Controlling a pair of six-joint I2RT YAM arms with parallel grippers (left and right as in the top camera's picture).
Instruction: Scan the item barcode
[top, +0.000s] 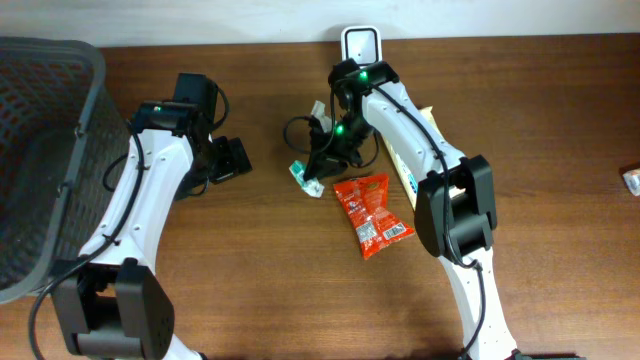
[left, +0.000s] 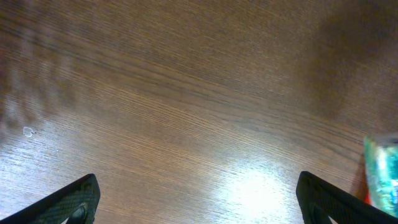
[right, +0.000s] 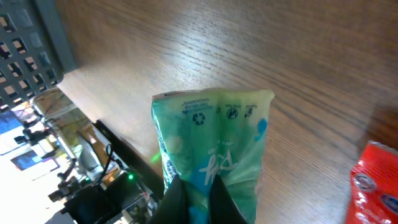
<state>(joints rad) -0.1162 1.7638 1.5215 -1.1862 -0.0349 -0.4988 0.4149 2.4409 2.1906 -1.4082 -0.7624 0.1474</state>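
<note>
Right wrist view: right gripper (right: 194, 196) pinches the green pouch (right: 211, 137) by its edge; left gripper (left: 198, 200) gapes wide, empty.

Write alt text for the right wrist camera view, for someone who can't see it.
The right hand pinches one end of a green plastic packet, with the wooden table behind it. A red snack packet peeks in at the right edge, and a grey mesh basket shows at top left.
</note>
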